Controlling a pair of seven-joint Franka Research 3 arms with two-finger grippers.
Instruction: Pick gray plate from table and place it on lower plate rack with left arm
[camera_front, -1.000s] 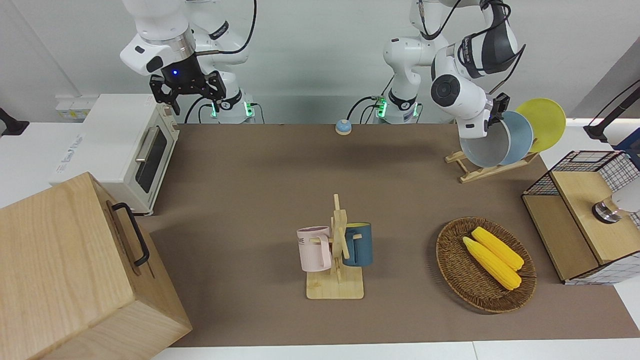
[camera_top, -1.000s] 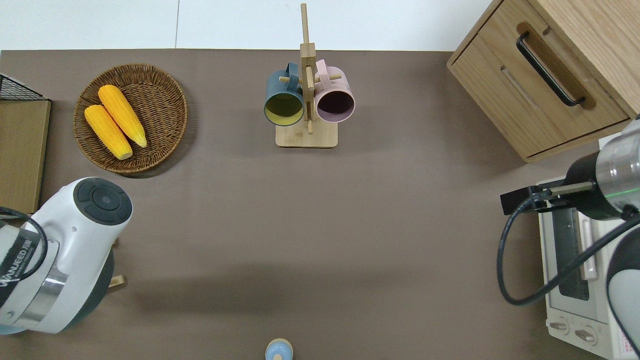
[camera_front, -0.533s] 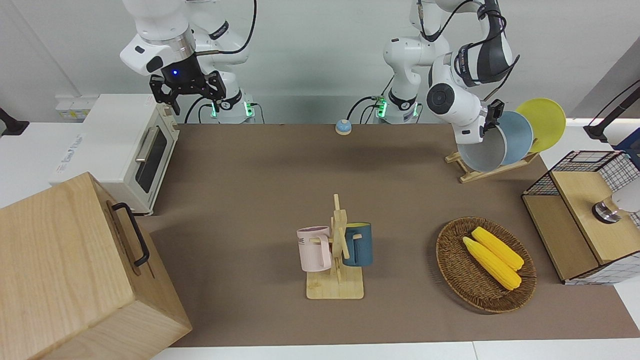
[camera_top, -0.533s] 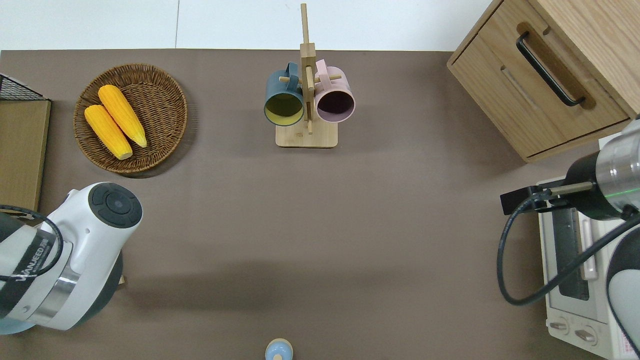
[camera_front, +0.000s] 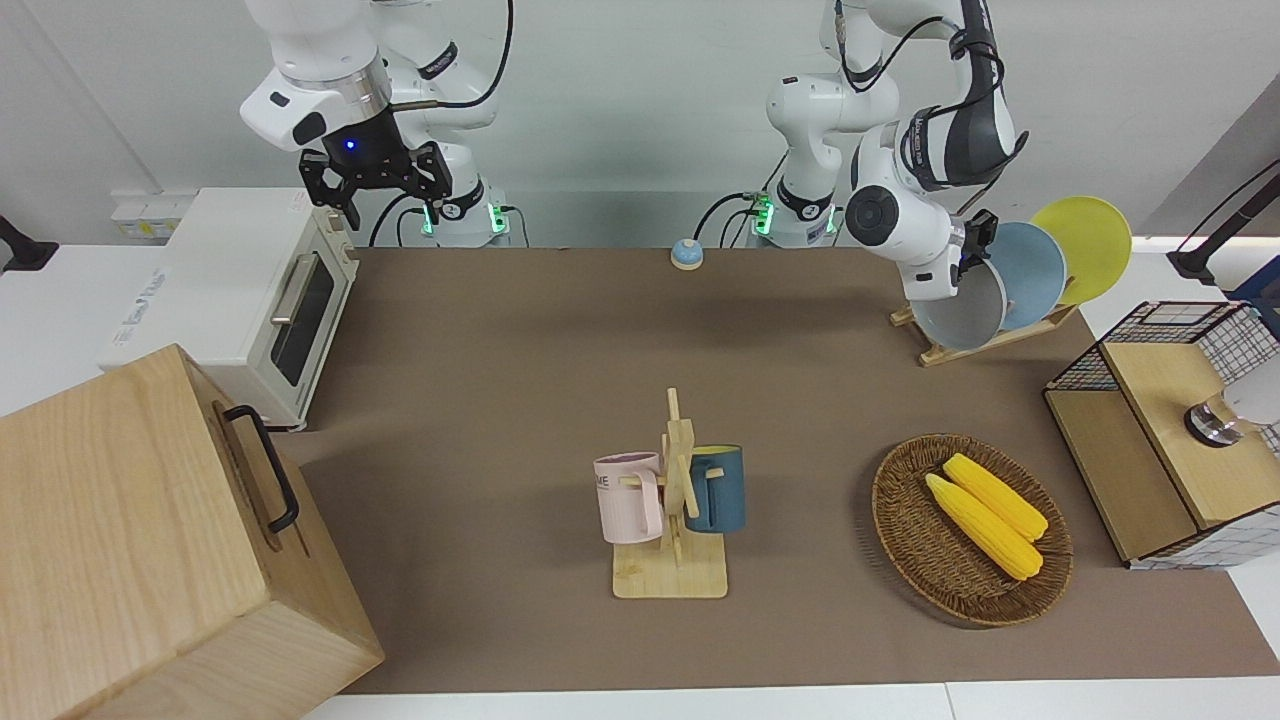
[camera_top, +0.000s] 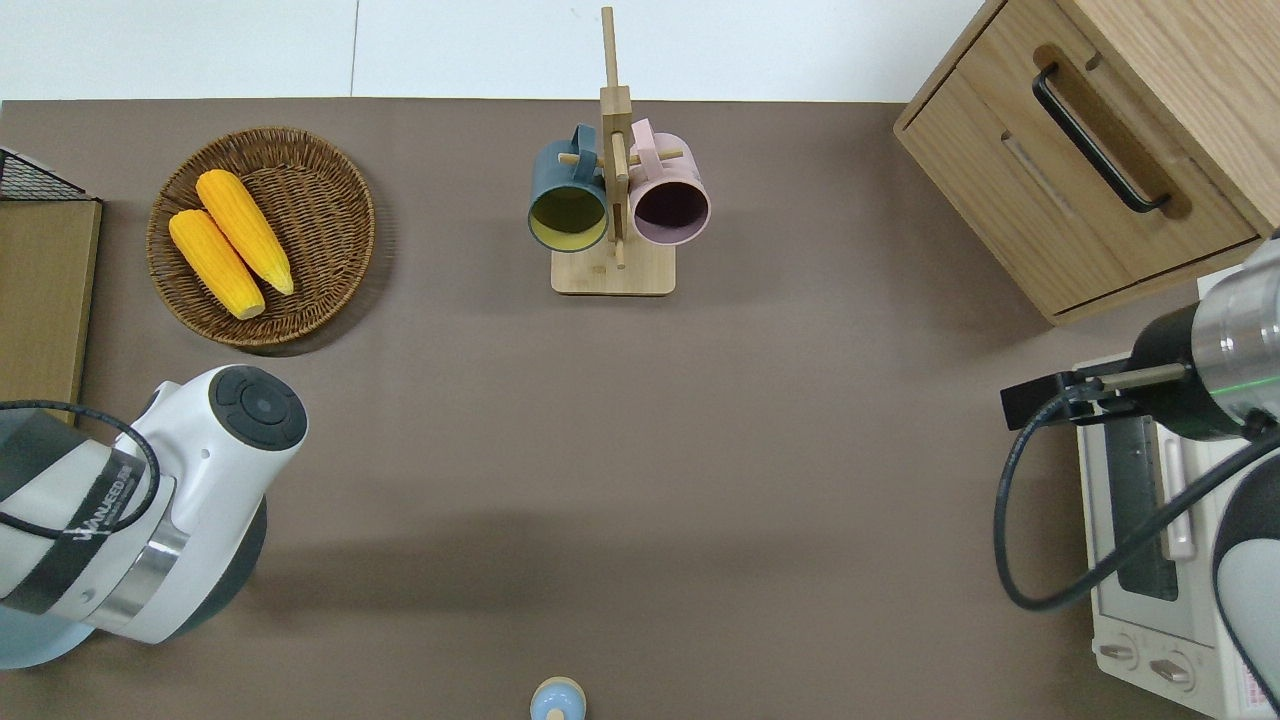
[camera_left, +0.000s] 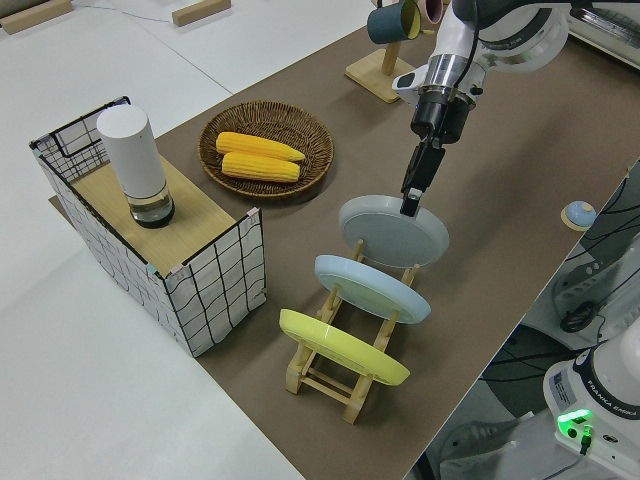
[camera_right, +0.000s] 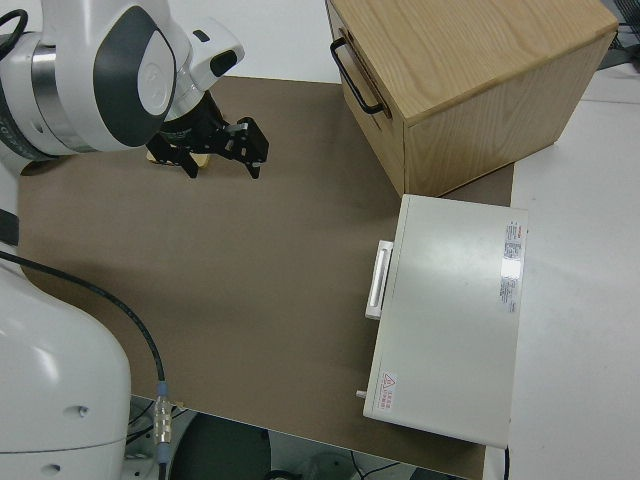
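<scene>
Brown-matted table (camera_front: 520, 330) across the frame, wooden drawer cabinet (camera_front: 150, 540) at lower left, white toaster oven (camera_front: 240, 290) above it. Right arm parked, its jaws (camera_front: 372, 190) spread and empty. At upper right of the front view, left arm's gripper (camera_left: 411, 196) pinching the top rim of the gray plate (camera_left: 394, 231), jaws closed on it. Plate tilted, low in the end slot of the lower plate rack (camera_left: 345, 372), beside the light-blue plate (camera_left: 372, 288), yellow plate (camera_left: 342, 348) after that; whether the bottom edge rests on the rails, not clear.

Likely risks: release before seating, hence a slide off the rail ends onto the table; a sideways push knocking the light-blue plate; downward pressure shifting the light rack.
</scene>
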